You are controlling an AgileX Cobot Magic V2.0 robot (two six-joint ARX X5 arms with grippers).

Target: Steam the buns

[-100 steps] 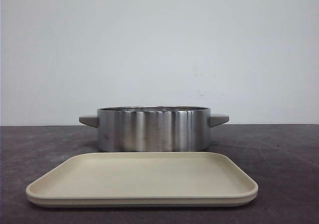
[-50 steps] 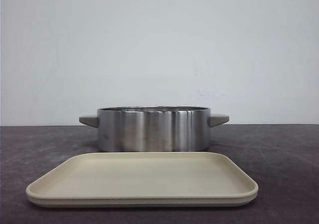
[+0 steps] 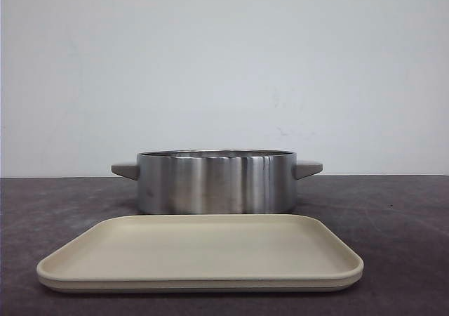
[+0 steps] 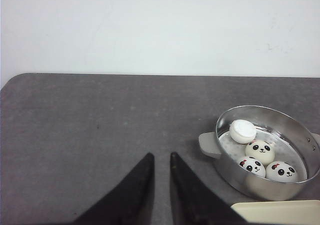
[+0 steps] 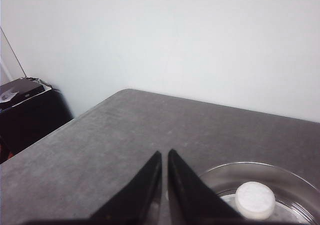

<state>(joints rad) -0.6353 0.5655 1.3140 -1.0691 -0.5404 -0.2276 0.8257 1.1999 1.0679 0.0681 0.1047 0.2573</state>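
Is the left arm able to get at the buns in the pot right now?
Probably yes: the buns lie uncovered in the open pot, and only bare table lies between them and the left tool.

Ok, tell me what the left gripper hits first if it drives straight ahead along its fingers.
Probably nothing but bare table: the left gripper points across open dark surface toward the wall. The steamer pot with the buns sits off to one side of that line, though depth is hard to judge.
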